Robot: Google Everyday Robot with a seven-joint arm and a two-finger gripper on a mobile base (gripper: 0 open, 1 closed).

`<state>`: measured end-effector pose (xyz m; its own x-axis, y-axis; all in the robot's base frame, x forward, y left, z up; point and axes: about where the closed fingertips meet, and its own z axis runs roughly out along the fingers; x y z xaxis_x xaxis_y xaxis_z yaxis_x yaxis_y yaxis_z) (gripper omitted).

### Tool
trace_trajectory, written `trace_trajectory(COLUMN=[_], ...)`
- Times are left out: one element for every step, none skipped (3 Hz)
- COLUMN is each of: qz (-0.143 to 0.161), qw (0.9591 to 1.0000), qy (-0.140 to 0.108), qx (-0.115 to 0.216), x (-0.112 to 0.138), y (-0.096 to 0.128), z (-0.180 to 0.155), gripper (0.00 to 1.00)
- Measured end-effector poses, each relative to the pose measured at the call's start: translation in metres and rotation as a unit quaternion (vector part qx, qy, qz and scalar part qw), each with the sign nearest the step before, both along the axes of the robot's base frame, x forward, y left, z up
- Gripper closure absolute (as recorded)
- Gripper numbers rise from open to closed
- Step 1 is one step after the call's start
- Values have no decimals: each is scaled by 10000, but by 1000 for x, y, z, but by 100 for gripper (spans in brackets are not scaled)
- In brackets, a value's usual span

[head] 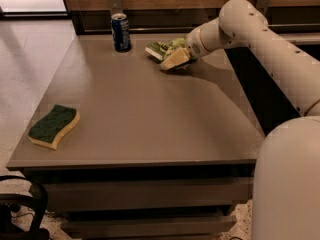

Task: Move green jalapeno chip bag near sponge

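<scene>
The green jalapeno chip bag (161, 48) lies at the far side of the table, right of the blue soda can. My gripper (174, 59) is at the bag's right end, low over the table and touching or overlapping the bag. Part of the bag is hidden behind it. The sponge (53, 125), with a dark green top and yellow foam body, lies near the table's front left corner, far from the bag and the gripper.
A blue soda can (120, 31) stands at the back of the grey table (150, 114), left of the bag. A wooden wall runs behind the table. My white arm (260, 39) reaches in from the right. A dark cabinet stands at the right.
</scene>
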<state>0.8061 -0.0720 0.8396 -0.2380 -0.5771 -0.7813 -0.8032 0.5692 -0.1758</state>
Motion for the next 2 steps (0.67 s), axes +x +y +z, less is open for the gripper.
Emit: trace_trajectory(qz=[20,39], qw=[10000,10000], qy=[19,36], qx=[1,2], x=[0,0], y=[3,6], z=[-3,-5], gripper=[41,63])
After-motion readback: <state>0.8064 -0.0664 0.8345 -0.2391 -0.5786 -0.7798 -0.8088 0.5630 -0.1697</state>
